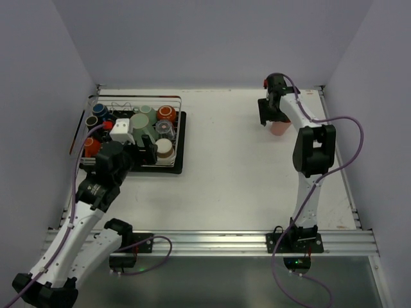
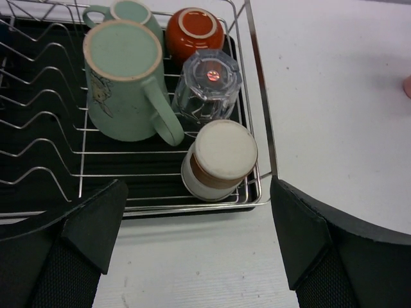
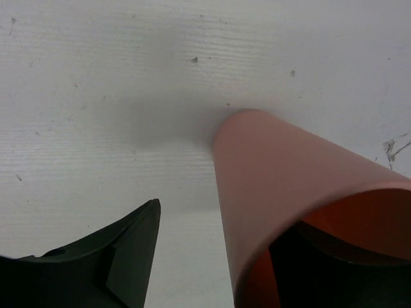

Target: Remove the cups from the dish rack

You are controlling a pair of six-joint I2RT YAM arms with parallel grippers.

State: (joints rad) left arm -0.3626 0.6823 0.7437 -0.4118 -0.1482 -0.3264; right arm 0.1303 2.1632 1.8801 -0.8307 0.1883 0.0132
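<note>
The dish rack (image 1: 180, 122), silver wire over a black tray, sits at the far left with several cups. In the left wrist view it holds a teal mug (image 2: 122, 77), a second teal mug (image 2: 131, 11), an orange cup (image 2: 194, 29), a clear glass (image 2: 209, 83) and a brown-banded white cup (image 2: 221, 160), all upside down. My left gripper (image 2: 199, 237) hangs open over the rack's near edge (image 2: 260, 128), holding nothing. Far right, the pink tumbler (image 1: 280, 127) stands on the table. My right gripper (image 3: 237, 231) straddles the tumbler (image 3: 289, 179) wall, open, its left finger (image 3: 128, 256) apart from it.
More cups fill the rack's left side: a dark blue one (image 1: 99, 109) and an orange one (image 1: 92, 146). Grey walls close in the table on the left, back and right. White tabletop (image 1: 225, 167) lies between the rack and the tumbler.
</note>
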